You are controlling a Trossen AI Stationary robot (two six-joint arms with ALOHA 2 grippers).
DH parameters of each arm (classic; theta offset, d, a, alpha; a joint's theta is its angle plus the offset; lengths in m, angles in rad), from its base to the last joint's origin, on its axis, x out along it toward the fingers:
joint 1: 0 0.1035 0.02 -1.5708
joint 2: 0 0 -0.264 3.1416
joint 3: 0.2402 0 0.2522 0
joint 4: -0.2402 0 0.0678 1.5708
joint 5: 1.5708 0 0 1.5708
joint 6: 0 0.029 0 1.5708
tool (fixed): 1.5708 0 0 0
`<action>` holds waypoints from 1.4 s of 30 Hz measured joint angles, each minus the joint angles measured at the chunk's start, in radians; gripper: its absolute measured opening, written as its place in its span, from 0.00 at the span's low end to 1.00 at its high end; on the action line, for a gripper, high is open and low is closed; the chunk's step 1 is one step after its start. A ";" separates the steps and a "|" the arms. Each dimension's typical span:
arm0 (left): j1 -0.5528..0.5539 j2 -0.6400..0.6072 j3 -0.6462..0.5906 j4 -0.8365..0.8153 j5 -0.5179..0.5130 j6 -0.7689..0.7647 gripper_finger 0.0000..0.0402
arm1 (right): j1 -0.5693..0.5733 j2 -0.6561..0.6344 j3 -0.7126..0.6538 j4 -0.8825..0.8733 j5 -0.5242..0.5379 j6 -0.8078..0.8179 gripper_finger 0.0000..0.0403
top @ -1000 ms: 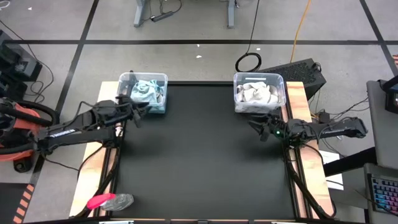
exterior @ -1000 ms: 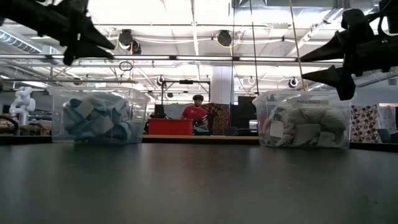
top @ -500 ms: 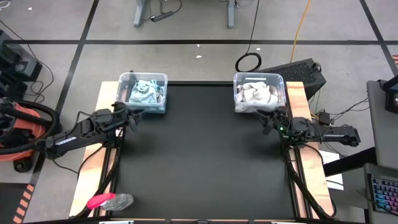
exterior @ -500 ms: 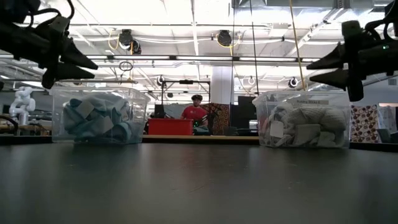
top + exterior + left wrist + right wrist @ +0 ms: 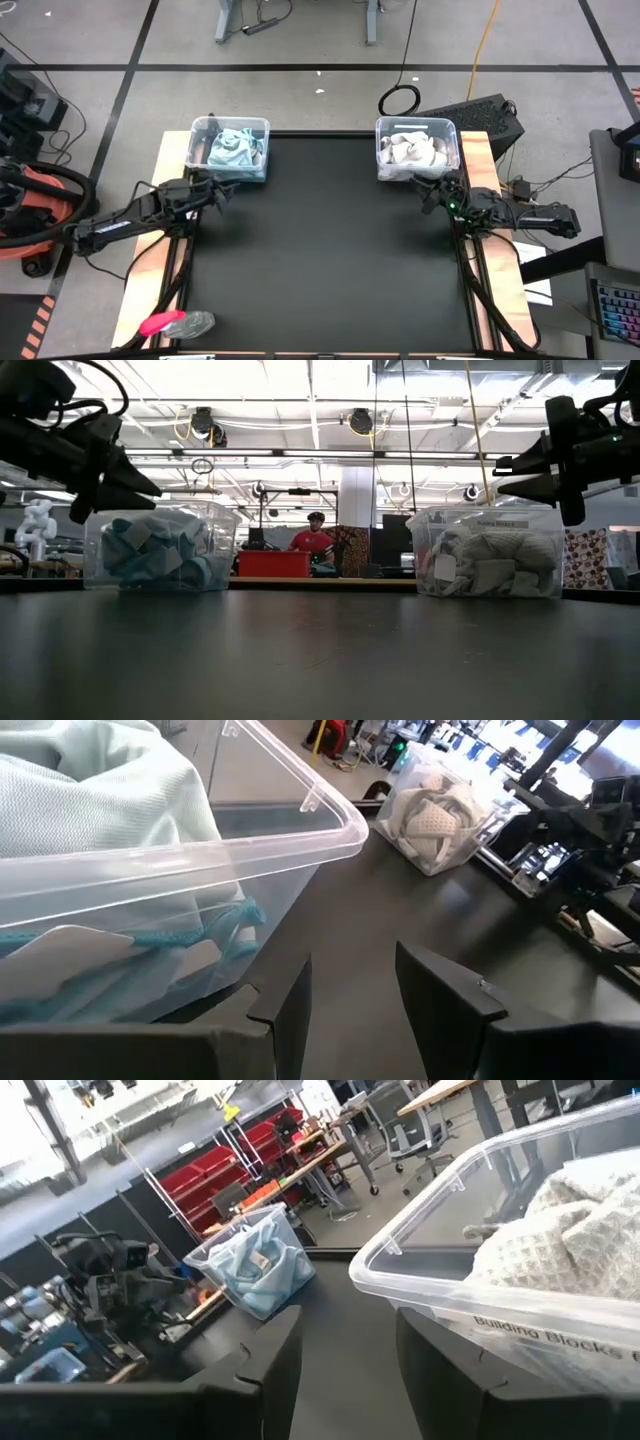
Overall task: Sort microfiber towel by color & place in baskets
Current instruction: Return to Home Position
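Teal microfiber towels (image 5: 233, 150) fill the left basket (image 5: 230, 120) at the table's (image 5: 320, 260) eleven o'clock; grey-white towels (image 5: 410, 150) fill the right basket (image 5: 415, 120) at one o'clock. The left gripper (image 5: 218, 190) and right gripper (image 5: 430, 196) hover at six o'clock of their baskets, fingers apart, empty.

Cannot count towels (image 5: 232, 150) bunched inside the baskets (image 5: 230, 120); cannot make out small pink-and-grey thing (image 5: 172, 322).
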 joint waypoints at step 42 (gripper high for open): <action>0.000 0.000 -0.001 -0.003 0.008 0.008 0.38 | 0.000 0.000 0.001 0.001 0.001 -0.050 0.38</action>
